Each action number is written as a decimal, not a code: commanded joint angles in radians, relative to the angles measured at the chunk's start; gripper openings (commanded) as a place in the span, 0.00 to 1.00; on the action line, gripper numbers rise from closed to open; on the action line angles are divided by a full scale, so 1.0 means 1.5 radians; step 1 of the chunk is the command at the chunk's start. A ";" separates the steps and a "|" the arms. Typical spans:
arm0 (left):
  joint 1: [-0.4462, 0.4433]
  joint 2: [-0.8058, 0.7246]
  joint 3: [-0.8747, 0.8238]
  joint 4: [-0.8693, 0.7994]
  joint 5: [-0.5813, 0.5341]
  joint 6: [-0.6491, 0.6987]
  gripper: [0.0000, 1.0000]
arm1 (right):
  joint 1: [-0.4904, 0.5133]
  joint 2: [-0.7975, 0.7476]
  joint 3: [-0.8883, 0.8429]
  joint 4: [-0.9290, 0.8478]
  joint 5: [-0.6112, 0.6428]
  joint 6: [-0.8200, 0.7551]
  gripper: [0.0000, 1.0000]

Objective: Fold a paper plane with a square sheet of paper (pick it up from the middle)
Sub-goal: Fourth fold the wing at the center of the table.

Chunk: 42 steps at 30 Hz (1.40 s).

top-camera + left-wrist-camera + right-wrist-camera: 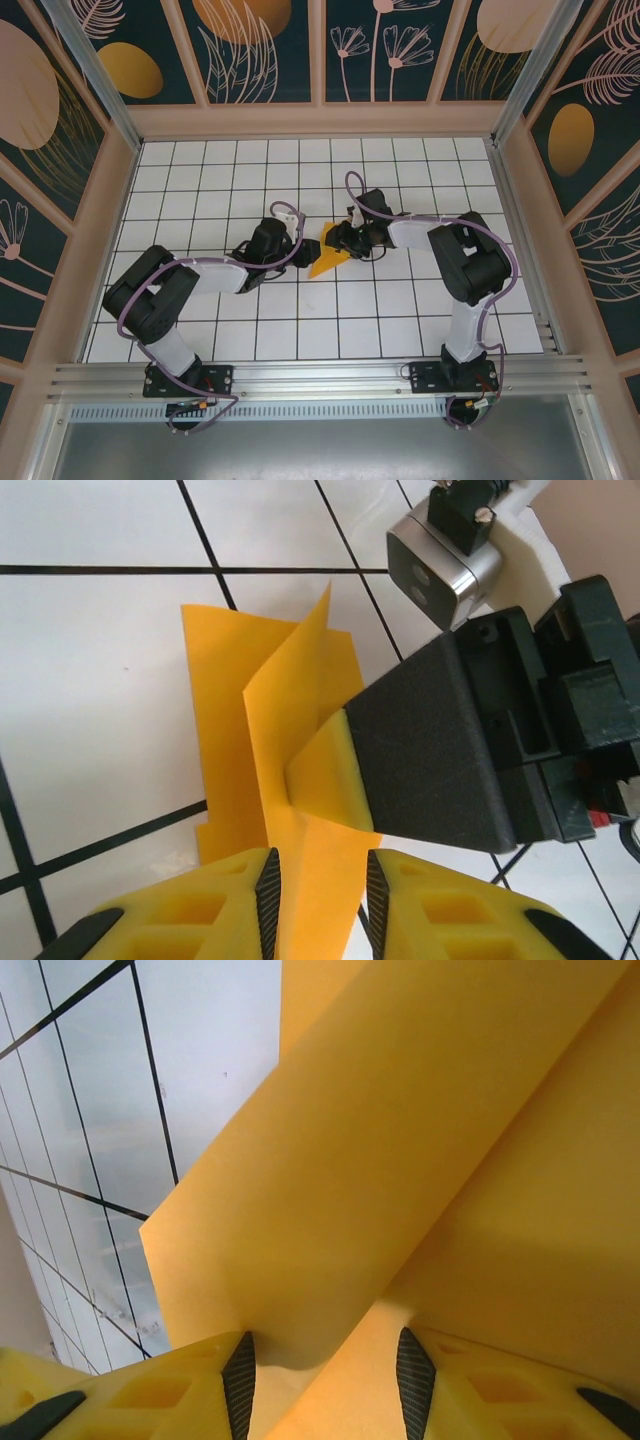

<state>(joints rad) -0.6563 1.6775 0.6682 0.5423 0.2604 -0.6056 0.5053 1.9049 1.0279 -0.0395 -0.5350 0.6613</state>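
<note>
The orange-yellow paper (326, 258) is a partly folded pointed form on the tiles at mid-table, between both grippers. My left gripper (303, 247) reaches it from the left and my right gripper (338, 240) from the right. In the left wrist view the paper (225, 700) has a flap standing up, and a strip of it runs through the gap of my left gripper (322, 880), whose pads stand apart. The right arm's yellow finger (335, 770) presses against that flap. In the right wrist view the paper (400, 1140) spreads across the open right gripper (320, 1360).
White tiled floor (400, 320) with black grid lines lies all around the paper. Patterned walls with orange ovals enclose the cell on three sides. The right arm's black body and silver camera (440, 565) hang close over the paper, a short way from my left fingers.
</note>
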 commanded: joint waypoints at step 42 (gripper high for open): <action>0.003 0.116 0.065 -0.065 0.019 -0.028 0.10 | -0.006 0.129 0.046 -0.200 0.157 0.008 0.32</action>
<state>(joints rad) -0.6563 1.8477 0.7540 0.4873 0.3050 -0.6418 0.5030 1.9678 1.1435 -0.2276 -0.5121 0.6708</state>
